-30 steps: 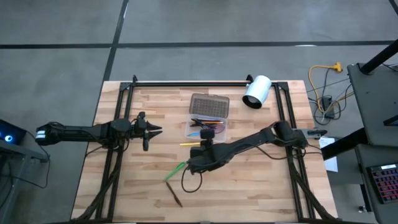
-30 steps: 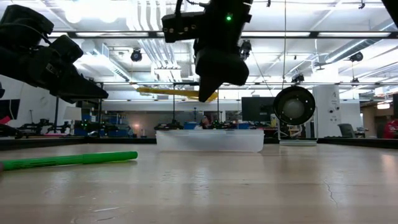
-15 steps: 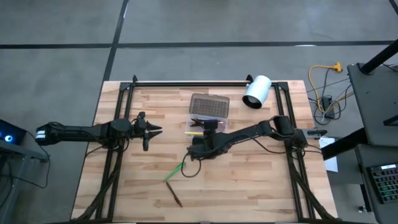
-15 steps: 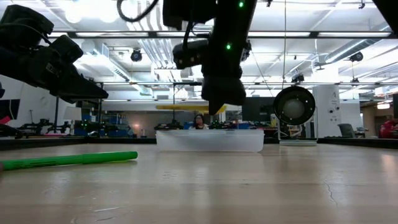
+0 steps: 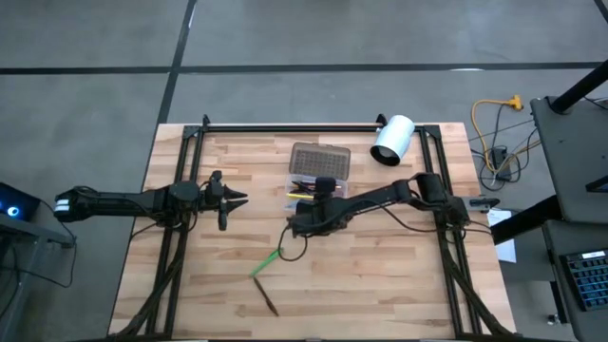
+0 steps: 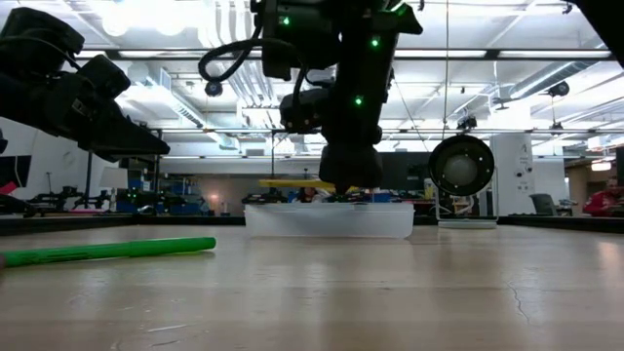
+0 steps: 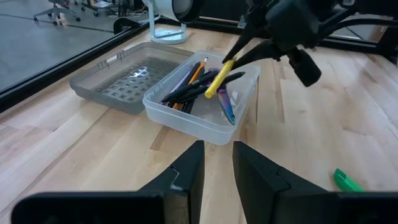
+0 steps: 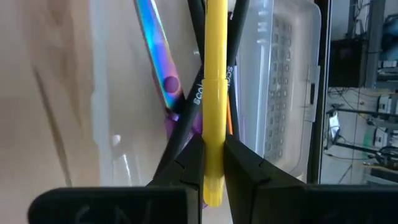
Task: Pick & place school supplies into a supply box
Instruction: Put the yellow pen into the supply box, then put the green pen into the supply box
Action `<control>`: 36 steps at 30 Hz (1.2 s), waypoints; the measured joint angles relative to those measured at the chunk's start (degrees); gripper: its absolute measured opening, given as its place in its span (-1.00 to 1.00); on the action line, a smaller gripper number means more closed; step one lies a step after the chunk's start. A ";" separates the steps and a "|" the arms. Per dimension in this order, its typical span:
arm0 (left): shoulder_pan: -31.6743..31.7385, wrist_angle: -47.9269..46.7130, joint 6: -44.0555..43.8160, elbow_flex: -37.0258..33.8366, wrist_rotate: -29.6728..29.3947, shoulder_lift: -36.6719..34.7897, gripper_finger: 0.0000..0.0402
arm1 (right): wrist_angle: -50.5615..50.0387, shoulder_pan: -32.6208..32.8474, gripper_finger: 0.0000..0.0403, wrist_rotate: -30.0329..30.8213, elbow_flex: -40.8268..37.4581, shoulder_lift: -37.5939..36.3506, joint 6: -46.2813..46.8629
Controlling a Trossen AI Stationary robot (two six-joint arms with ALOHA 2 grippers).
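Right gripper (image 8: pixel 213 163) closed on yellow pen (image 8: pixel 215 93), held above the open supply box (image 5: pixel 296 198), just over its near rim per the low view. Pen lies roughly level, pointing along the box length, parallel to the grey hinged lid (image 5: pixel 320 161), which rests flat on the table (image 5: pixel 380 275) beside the tray.

Box contents already crowded: dark pens, an orange pencil, purple-handled scissors (image 8: pixel 163 68) with iridescent blades.

Risks on release, as judgement only:
- Pen within the box walls; drop from here likely to land inside the box
- Landing across the stacked pens and scissors; possible roll or bridge over the rim instead of settling inside
- Lowering too far: fingers liable to strike the translucent wall and shove the light box
- Release while tilted: pen may bounce on the hard plastic

Left gripper (image 7: pixel 217 163) parked well apart from the box on the left side of the table, fingers slightly parted, holding nothing.

Remaining on the table: green pen (image 5: pixel 267 262) and dark brown pencil (image 5: pixel 269 298), both near the front edge, apart from the box
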 joint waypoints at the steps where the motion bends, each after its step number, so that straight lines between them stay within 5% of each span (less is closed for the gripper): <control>1: 0.00 0.00 -0.02 0.00 0.00 0.00 -0.65 | 0.00 -0.14 -0.87 0.19 -0.10 0.00 0.00; 36: 0.00 0.00 -0.01 0.01 0.00 0.00 -0.65 | 0.16 -1.12 -0.56 0.88 -1.30 0.00 3.43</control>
